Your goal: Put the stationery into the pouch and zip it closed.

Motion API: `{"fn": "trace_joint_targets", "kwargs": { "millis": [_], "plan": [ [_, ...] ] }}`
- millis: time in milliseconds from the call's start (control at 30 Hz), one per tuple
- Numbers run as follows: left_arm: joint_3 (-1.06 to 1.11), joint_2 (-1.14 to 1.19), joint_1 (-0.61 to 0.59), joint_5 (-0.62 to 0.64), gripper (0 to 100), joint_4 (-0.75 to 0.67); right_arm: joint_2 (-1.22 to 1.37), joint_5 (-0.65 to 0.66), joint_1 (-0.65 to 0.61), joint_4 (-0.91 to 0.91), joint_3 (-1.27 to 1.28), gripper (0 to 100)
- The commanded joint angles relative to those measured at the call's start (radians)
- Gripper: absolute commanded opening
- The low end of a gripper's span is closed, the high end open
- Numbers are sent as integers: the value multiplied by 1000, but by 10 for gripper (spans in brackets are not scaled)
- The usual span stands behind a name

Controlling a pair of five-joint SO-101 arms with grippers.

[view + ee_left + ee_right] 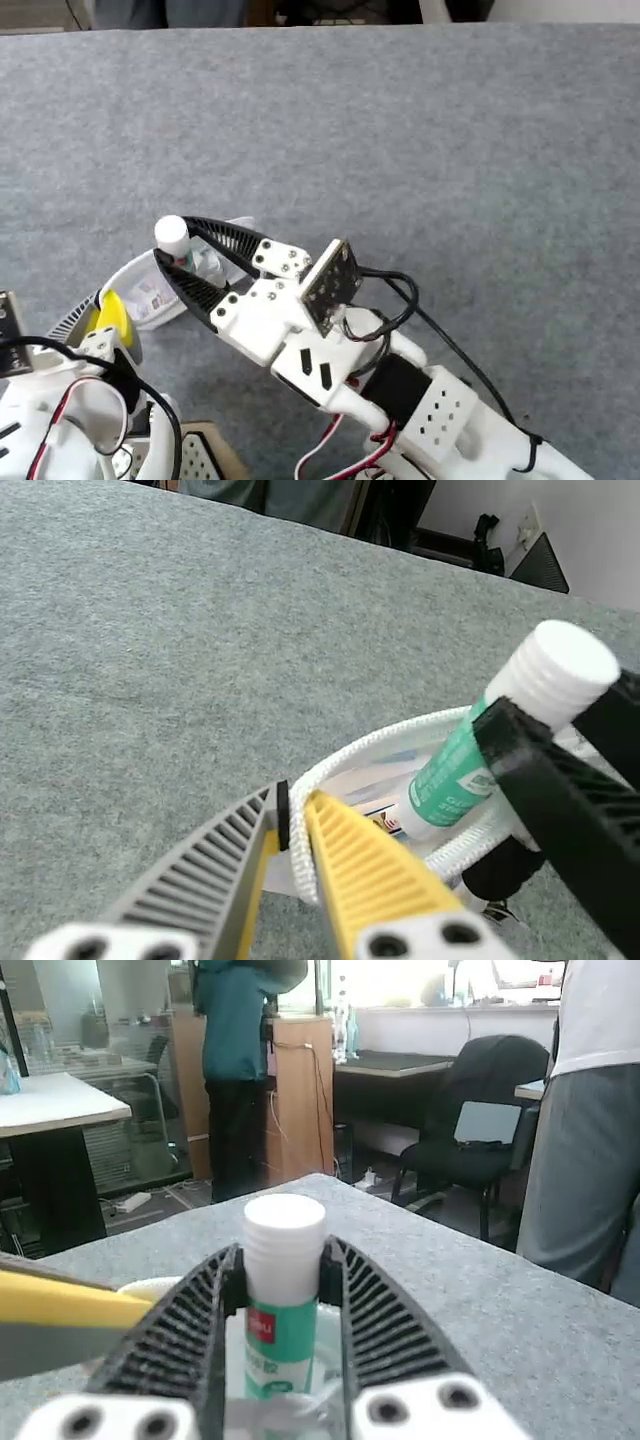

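A green glue stick [176, 243] with a white cap [560, 670] stands tilted, its lower end inside the mouth of the clear, white-rimmed pouch [148, 292]. My right gripper [175, 246], with black fingers, is shut on the glue stick [283, 1320] just below the cap. The left gripper [288, 808], one finger yellow and one grey, is shut on the pouch's white rim [370, 745] and holds the mouth open. In the high view the left gripper [105, 312] sits at the pouch's near-left edge. Printed items lie inside the pouch [375, 810].
The grey felt-like tabletop [420, 140] stretches away to the far side and right of the pouch. Both arm bodies crowd the near edge, the right arm [400, 390] running in from the bottom right. A cardboard-coloured piece [205, 450] lies at the bottom edge.
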Motion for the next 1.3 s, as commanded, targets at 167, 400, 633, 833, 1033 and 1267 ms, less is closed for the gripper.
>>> {"fn": "trace_joint_targets", "kwargs": {
  "millis": [167,400,633,833,1033,1267],
  "plan": [
    [-15,-3,12,-9,27,-44,-62,25,14,92,-7,59],
    [-15,-3,10,-25,27,-44,-87,319,8,327,-94,354],
    [-15,-3,10,-28,27,-44,-110,382,14,491,-205,423],
    [-18,-3,13,-28,27,-44,-197,376,12,512,-375,423],
    [-19,-3,15,-28,27,-41,-211,381,89,509,-289,423],
    [-13,-3,35,-66,27,-35,-222,382,221,649,-203,423]
  ]
}}
